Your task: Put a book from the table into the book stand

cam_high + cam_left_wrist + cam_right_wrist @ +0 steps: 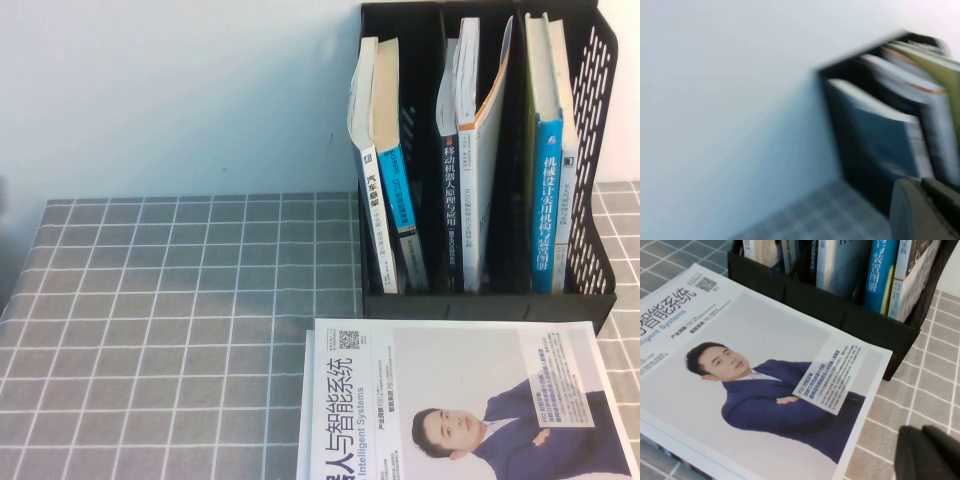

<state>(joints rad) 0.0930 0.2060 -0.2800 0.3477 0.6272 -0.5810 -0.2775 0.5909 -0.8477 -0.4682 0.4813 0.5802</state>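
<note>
A large white book (460,400) with a man in a blue suit on its cover lies flat on something black on the table, just in front of the black book stand (490,303). The stand holds several upright books. Only a blurred bit of my left gripper shows at the left edge of the high view. In the right wrist view my right gripper (922,432) is shut and empty, above the tablecloth just off the book's (755,385) corner, near the stand (840,310). In the blurred left wrist view my left gripper (922,186) is shut and empty, raised far to the left of the stand.
A grey checked cloth (170,320) covers the table. A white wall (180,90) rises right behind the stand. The stand sits at the back right; the book's near edge runs off the bottom of the high view.
</note>
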